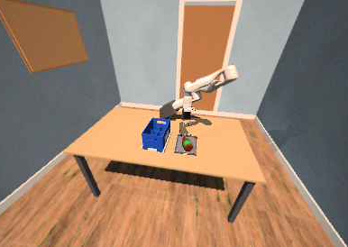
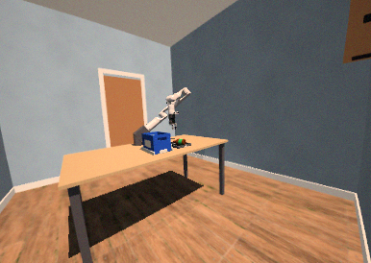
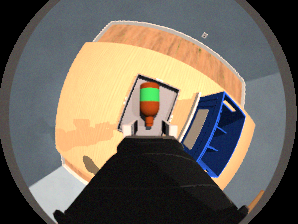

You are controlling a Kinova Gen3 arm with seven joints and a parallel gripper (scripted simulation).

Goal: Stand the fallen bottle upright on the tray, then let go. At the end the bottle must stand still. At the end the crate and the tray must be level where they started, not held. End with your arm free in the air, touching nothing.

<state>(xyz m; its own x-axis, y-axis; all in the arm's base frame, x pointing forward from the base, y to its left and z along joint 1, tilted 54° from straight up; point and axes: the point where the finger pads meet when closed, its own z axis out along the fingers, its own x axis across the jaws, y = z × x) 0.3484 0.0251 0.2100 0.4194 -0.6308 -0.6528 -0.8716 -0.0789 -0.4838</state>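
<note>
The bottle (image 1: 187, 143), orange-red with a green band, lies on its side on the grey tray (image 1: 182, 147) near the table's middle. It also shows in the wrist view (image 3: 149, 103), lying on the tray with its narrow end toward the camera. My gripper (image 1: 186, 118) hangs in the air above the table behind the tray, well clear of the bottle. It is open and empty. In the exterior view the gripper (image 2: 172, 125) is above the bottle (image 2: 180, 141). The fingertips show at the top of the dark gripper body in the wrist view.
A blue crate (image 1: 156, 133) with compartments stands on the table just left of the tray, close to it; it also shows in the wrist view (image 3: 214, 133). The arm's base (image 1: 171, 109) sits at the table's far edge.
</note>
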